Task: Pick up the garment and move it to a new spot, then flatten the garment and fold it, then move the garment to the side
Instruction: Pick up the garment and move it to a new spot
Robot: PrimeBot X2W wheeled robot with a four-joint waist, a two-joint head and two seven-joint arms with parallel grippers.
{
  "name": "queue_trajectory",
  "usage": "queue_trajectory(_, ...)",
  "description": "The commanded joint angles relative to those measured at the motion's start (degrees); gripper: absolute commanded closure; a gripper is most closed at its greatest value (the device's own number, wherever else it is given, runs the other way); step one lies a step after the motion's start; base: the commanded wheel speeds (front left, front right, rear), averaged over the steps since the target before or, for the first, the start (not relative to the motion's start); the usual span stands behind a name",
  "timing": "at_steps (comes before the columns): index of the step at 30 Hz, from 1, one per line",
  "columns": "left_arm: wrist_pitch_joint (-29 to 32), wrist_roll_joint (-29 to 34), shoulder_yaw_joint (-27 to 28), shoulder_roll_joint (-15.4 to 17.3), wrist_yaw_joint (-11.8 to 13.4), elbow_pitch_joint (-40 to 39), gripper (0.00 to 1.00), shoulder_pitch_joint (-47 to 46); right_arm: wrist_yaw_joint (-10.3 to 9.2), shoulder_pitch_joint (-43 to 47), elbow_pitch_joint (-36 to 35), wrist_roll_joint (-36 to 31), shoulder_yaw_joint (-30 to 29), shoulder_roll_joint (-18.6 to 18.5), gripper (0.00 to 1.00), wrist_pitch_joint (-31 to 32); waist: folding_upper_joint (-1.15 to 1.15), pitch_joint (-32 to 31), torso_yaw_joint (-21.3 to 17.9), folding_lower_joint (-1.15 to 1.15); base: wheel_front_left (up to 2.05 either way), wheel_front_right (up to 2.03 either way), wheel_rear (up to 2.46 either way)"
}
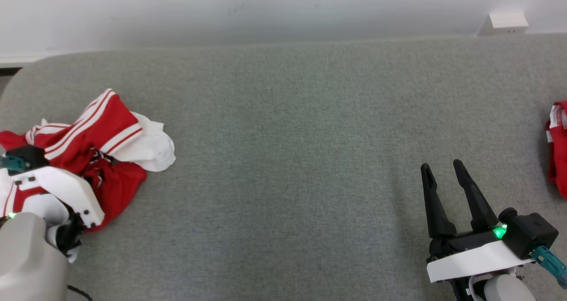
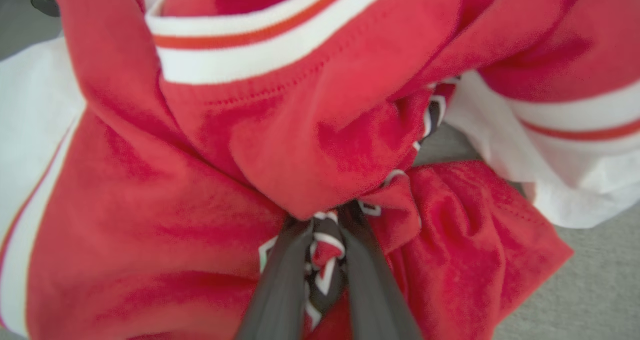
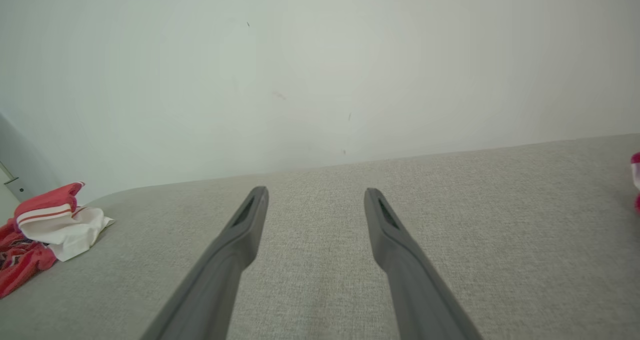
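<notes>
The garment (image 1: 102,132) is a crumpled red piece with white stripes and a white part, lying at the left end of the grey padded surface (image 1: 288,159). In the left wrist view my left gripper (image 2: 325,220) has its two dark fingers close together, pinching a fold of the garment (image 2: 200,180) that carries a black and white pattern. In the head view that arm's white wrist covers the garment's near side. My right gripper (image 1: 443,166) hovers open over bare surface at the lower right, far from the garment (image 3: 45,220). Nothing is between its fingers (image 3: 316,197).
A second red and white cloth (image 1: 557,146) lies at the right edge, also seen as a sliver at the right edge of the right wrist view. A pale wall runs behind the surface, with a small white box (image 1: 505,24) on it. The surface's far left corner is rounded.
</notes>
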Motion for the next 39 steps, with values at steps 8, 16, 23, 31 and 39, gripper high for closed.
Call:
queue_trajectory(8, -5.9, -0.4, -7.9, 0.2, -0.2, -4.4, 1.0, -0.7, -0.13, 2.1, 0.7, -0.4, -0.6, -0.2, 0.0, 0.0, 0.0, -7.3, 2.6, -0.01, 0.0, 0.0, 0.0)
queue_trajectory(16, -6.0, -4.7, -17.6, 1.5, -0.2, -16.6, 1.0, -1.6, -0.13, 5.3, 0.6, -0.4, -1.6, -0.6, 0.0, 0.0, 0.0, -13.8, 1.4, -0.01, 0.0, 0.0, 0.0)
queue_trajectory(23, -3.9, -8.3, -22.6, 0.6, -0.1, -30.4, 1.0, 0.4, -0.13, 7.2, 0.0, -0.2, -2.3, -1.0, 0.0, 0.0, 0.0, -16.0, -3.6, -0.01, 0.0, 0.0, 0.0)
queue_trajectory(31, -2.6, -11.3, -25.9, -2.2, 0.3, -40.3, 1.0, 4.9, -0.13, 7.3, -0.8, -0.4, -2.5, -1.6, 0.0, 0.0, 0.0, -15.7, -11.3, -0.01, 0.0, 0.0, 0.0)
queue_trajectory(39, -10.0, -5.9, -31.5, -6.9, 2.9, -35.9, 1.0, 10.9, -0.13, 6.2, -0.9, 0.4, -1.4, -1.8, 0.0, 0.0, 0.0, -13.3, -16.0, -0.01, 0.0, 0.0, 0.0)
